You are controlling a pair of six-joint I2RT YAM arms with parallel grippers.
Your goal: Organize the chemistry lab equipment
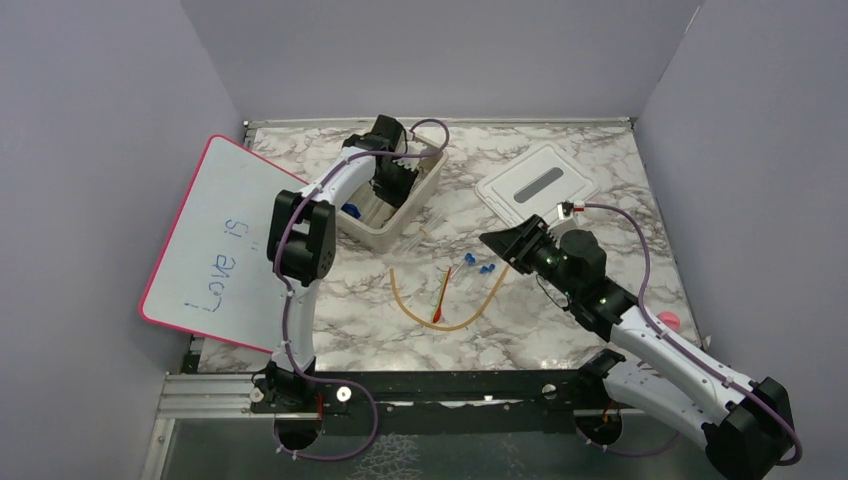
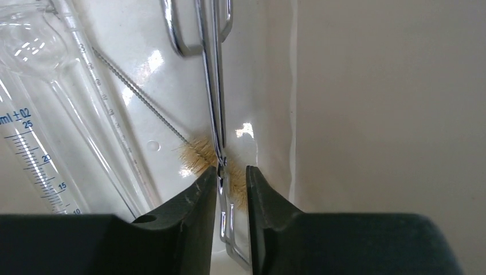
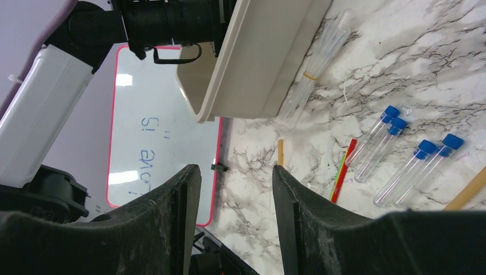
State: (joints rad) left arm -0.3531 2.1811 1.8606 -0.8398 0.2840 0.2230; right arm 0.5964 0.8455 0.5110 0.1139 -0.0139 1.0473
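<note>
My left gripper (image 2: 232, 170) is down inside the beige tub (image 1: 432, 170), open only a little. The metal tongs (image 2: 215, 86) run between its jaws, lying against the left pad with a gap to the right one. A tan bristle brush (image 2: 198, 154) and clear glass tubes (image 2: 86, 97) lie beside them on the tub floor. My right gripper (image 1: 495, 240) hovers open and empty over the table. Below it lie blue-capped clear tubes (image 3: 378, 140), a red-tipped dropper (image 1: 442, 300) and a curved amber rubber tube (image 1: 455, 322).
A pink-rimmed whiteboard (image 1: 225, 240) leans at the left. The white lid (image 1: 540, 185) lies at the back right. A bundle of clear tubes (image 3: 312, 74) rests against the tub's outer wall. A small pink thing (image 1: 668, 321) sits by the right arm.
</note>
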